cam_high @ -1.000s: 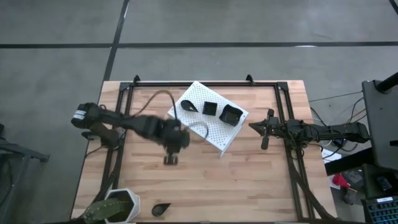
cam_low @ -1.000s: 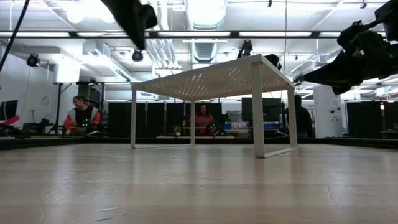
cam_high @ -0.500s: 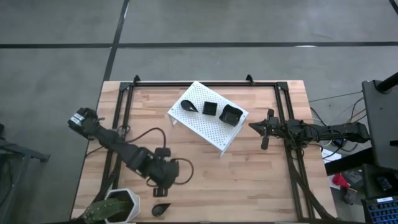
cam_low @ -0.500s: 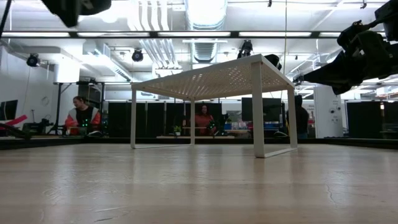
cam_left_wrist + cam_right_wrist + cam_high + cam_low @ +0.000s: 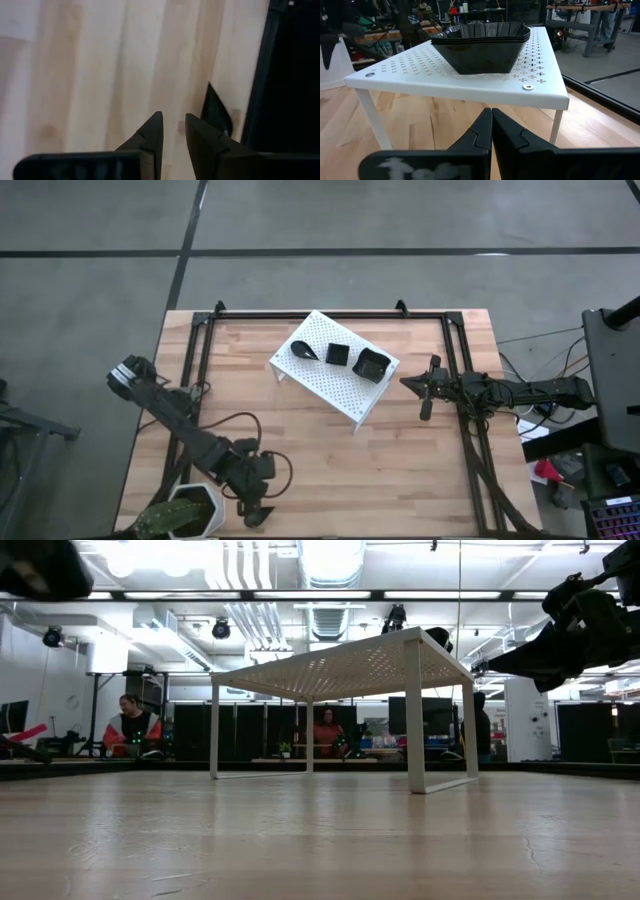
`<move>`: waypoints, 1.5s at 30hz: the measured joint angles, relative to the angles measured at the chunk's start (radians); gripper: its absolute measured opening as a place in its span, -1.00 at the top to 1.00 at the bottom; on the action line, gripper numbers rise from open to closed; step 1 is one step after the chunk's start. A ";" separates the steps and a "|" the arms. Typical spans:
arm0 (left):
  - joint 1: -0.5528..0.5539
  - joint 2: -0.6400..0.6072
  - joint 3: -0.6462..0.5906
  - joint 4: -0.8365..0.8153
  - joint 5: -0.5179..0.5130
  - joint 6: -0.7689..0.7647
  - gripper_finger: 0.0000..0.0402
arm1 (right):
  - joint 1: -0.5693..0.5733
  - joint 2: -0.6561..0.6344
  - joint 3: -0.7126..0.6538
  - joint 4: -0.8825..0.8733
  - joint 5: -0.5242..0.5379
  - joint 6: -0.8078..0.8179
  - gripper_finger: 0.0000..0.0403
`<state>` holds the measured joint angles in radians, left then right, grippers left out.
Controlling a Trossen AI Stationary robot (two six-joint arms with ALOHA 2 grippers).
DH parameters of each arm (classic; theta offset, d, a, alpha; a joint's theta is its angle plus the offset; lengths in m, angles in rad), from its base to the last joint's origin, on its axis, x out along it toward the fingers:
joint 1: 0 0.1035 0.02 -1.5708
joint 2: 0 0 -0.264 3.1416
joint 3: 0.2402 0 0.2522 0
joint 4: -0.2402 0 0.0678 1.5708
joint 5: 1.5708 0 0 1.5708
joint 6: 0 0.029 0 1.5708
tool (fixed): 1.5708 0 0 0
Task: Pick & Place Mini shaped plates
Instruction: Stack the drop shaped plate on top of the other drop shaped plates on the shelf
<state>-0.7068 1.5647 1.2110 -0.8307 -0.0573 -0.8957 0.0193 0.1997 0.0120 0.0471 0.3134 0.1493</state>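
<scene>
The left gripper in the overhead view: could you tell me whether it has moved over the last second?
Yes. The left gripper has swung away from the white rack toward the table's near edge, ending over the black plate beside the plant pot.

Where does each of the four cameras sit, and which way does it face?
High: above the table, looking straight down; left arm, right arm show.
Low: tabletop height, level toward the rack; right arm upper right.
Left wrist: on left arm, facing a black plate; jaws slightly apart.
Right wrist: on right arm, facing the wavy plate; jaws shut.
Shared, low, right wrist: rack.
</scene>
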 joint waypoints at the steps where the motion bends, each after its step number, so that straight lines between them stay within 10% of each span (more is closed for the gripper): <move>1: -0.005 0.000 -0.018 0.031 0.014 -0.008 0.63 | 0.000 0.000 0.000 0.000 0.000 0.000 0.96; 13: -0.075 0.000 -0.226 0.340 0.202 -0.206 0.63 | 0.000 0.000 0.000 0.000 0.000 0.000 0.96; 45: -0.090 0.031 -0.416 0.682 0.148 -0.213 0.63 | 0.000 0.000 0.000 0.000 0.000 0.000 0.96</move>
<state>-0.7963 1.5961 0.7952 -0.1490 0.0907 -1.1087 0.0193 0.2001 0.0120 0.0471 0.3138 0.1493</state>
